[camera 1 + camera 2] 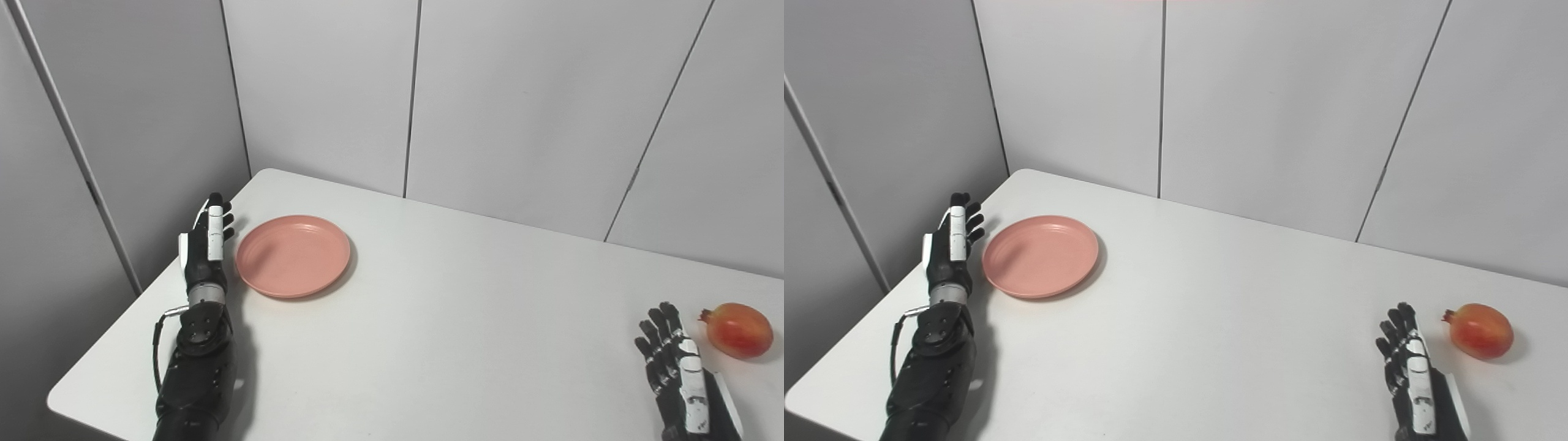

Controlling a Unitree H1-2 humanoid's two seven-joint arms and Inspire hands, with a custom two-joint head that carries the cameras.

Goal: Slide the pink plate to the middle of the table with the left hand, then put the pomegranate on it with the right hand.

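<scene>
The pink plate (293, 255) lies empty on the white table (441, 318) near its far left corner. My left hand (207, 242) stands edge-on just left of the plate's rim, fingers straight and apart, holding nothing; a narrow gap may separate it from the rim. The red-orange pomegranate (738, 329) lies on the table at the right side. My right hand (677, 364) is open and empty, just left of the pomegranate and a little nearer to me, not touching it.
Grey wall panels (508, 104) stand close behind the table's far edge and along its left side. The table's left edge runs just beside my left forearm (196, 373). Bare tabletop lies between the plate and the pomegranate.
</scene>
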